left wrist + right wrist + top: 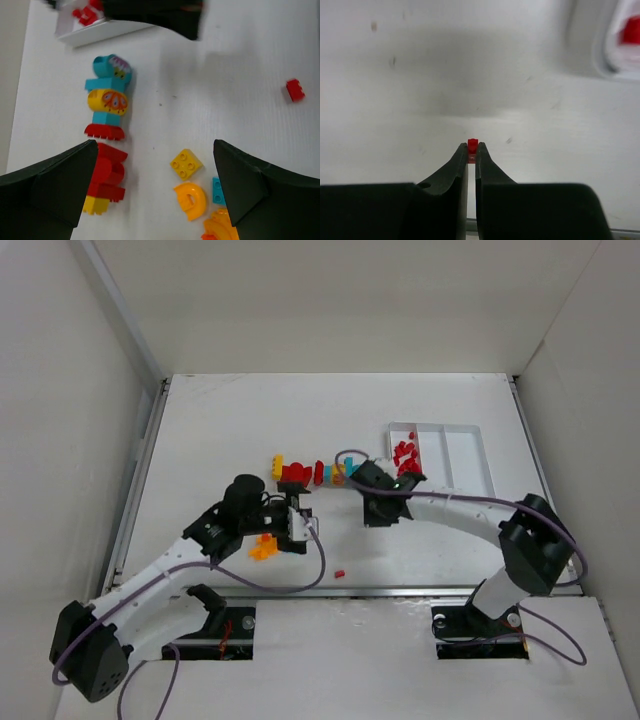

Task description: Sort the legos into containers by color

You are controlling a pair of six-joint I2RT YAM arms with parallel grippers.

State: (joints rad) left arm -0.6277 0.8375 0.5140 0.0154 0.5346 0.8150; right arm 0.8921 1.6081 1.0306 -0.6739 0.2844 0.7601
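Right gripper [472,150] pinches a red brick [472,143], left gripper [155,150] hangs wide open; next we'd lift it across to the tray [465,455], in with the other reds [405,455].

Overhead looks down; close wrist views share legos [300,473].

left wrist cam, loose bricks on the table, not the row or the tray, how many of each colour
yellow brick: 1
orange: 2, the arch and a bit cut off at the bottom edge
cyan brick: 1, partly hidden
red brick: 1
total: 5
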